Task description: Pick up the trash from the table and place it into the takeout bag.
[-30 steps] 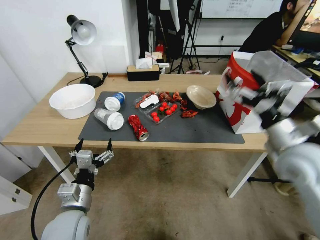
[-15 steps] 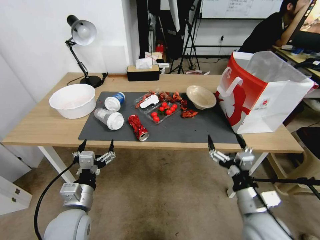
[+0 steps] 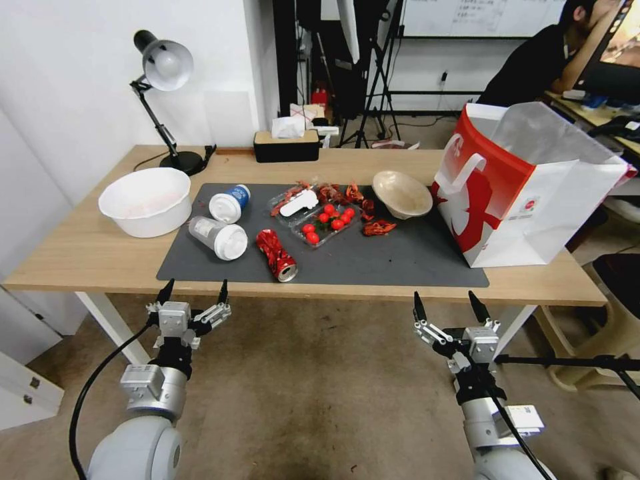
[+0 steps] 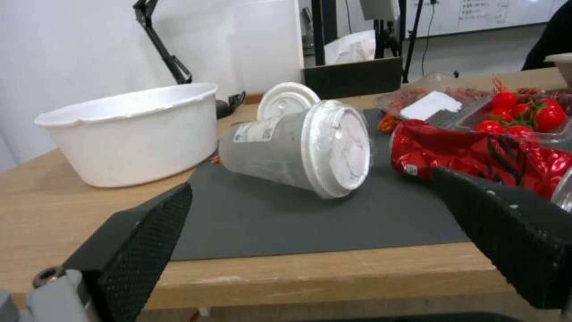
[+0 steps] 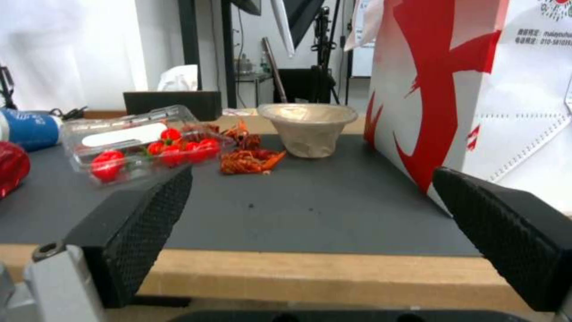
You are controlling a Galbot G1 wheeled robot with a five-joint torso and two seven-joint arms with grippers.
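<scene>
The trash is all on the worktop (image 3: 100, 257) for now, none of it in my fingers. My left gripper (image 3: 193, 293) hangs at lower left of the head view, just below the worktop's front edge, fingers (image 4: 143, 237) spread apart and empty. My right gripper (image 3: 445, 308) hangs at lower right, likewise below the edge, its fingers (image 5: 131, 223) wide apart with nothing between them. I judge both are held low and open so either arm can rise onto the worktop without knocking anything.

Outward from the left fingers, the clear cup (image 4: 298, 145) lies on its side on the dark mat (image 3: 400, 260), lid toward me, with the blue-white cup (image 3: 229, 202) just behind it. The crushed red can (image 3: 277, 254) lies near the mat's front edge at frame centre. Ahead of the right fingers the beige bowl (image 5: 308, 127) sits upright on the mat, just beside the takeout bag (image 3: 527, 187), which stands open at the right of the frame, taller than the bowl.

Things not for the bag crowd the middle: the clear tray of cherry tomatoes (image 3: 323, 223) sits between the can and the beige bowl, with red scraps (image 3: 379, 227) beside it. The large white bowl (image 3: 145, 200) stands at left, near the clear cup. A desk lamp (image 3: 163, 100) and a tissue box (image 3: 287, 143) sit well back.
</scene>
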